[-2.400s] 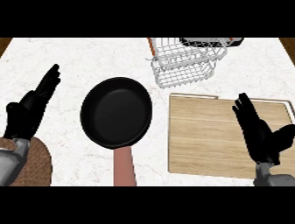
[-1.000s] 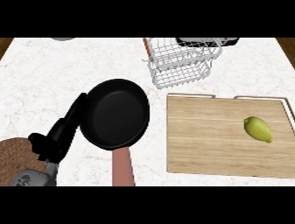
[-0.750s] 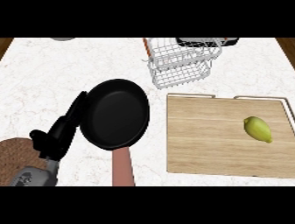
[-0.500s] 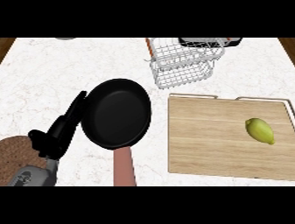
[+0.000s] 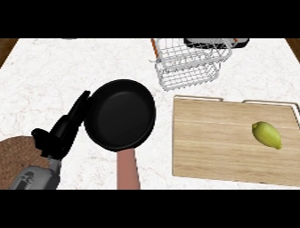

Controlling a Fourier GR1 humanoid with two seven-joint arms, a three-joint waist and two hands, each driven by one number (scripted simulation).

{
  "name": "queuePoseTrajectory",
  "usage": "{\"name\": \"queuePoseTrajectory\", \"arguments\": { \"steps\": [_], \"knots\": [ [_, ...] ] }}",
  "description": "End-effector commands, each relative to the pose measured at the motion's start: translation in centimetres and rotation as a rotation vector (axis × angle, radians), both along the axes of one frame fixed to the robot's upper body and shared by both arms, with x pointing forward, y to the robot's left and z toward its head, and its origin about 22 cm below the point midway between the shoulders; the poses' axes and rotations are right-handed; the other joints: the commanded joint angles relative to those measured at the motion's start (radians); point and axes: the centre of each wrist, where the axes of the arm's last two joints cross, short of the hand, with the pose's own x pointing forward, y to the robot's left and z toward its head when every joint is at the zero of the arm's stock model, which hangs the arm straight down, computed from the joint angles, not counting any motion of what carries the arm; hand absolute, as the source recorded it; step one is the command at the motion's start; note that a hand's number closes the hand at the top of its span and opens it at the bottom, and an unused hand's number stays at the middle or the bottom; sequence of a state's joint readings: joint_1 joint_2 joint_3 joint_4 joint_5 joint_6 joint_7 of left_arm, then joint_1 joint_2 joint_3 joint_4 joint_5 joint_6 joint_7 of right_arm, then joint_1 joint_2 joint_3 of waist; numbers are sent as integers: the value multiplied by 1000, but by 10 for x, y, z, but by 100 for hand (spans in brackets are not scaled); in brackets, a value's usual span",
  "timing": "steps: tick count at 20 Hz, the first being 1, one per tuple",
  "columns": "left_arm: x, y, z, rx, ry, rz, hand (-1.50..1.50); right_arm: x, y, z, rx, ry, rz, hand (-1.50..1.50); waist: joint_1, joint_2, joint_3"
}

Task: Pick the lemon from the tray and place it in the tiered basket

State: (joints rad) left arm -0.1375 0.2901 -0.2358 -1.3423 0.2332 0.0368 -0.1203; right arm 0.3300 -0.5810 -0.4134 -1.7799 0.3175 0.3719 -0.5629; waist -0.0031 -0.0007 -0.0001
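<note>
On the tray (image 5: 214,140): the lemon (image 5: 266,135) is lying on bare wood toward the right edge, about midway between near and far, with nothing touching it.
Basket (image 5: 188,67): it is standing at the far side of the counter (image 5: 60,71), just beyond the tray's far-left corner and well apart from the lemon; its wire tiers are showing no lemon.
Left hand (image 5: 65,129): it is showing at the near left, seen edge-on with fingers straight, holding nothing and sitting just beside the pan's left rim; whether it is touching the rim I cannot tell.
Right hand: it is not showing anywhere, so its state is not being judged.
Pan (image 5: 120,114): it is lying in the middle of the counter, handle pointing near, between the left hand and the tray.
Mat (image 5: 7,153): it is lying at the near-left corner, under the left forearm.
Done: nothing, as I am judging it; the lemon is not yet being grasped or lifted.
Left: a hand is needing to reach the right side of the tray, close on the lemon, carry it far and left, and set it in the basket.
</note>
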Motion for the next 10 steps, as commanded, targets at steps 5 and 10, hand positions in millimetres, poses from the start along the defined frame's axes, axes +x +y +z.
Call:
{"name": "queuePoseTrajectory", "arguments": {
  "steps": [5,10],
  "knots": [
    [-4,-5,-9,6,-7,-14,0,28,39,-55,-41,101,-49,-150,5,2,0],
    [-1,-16,-13,-8,7,-4,0,48,48,-62,-4,101,-38,-150,2,1,0]
  ]
}}
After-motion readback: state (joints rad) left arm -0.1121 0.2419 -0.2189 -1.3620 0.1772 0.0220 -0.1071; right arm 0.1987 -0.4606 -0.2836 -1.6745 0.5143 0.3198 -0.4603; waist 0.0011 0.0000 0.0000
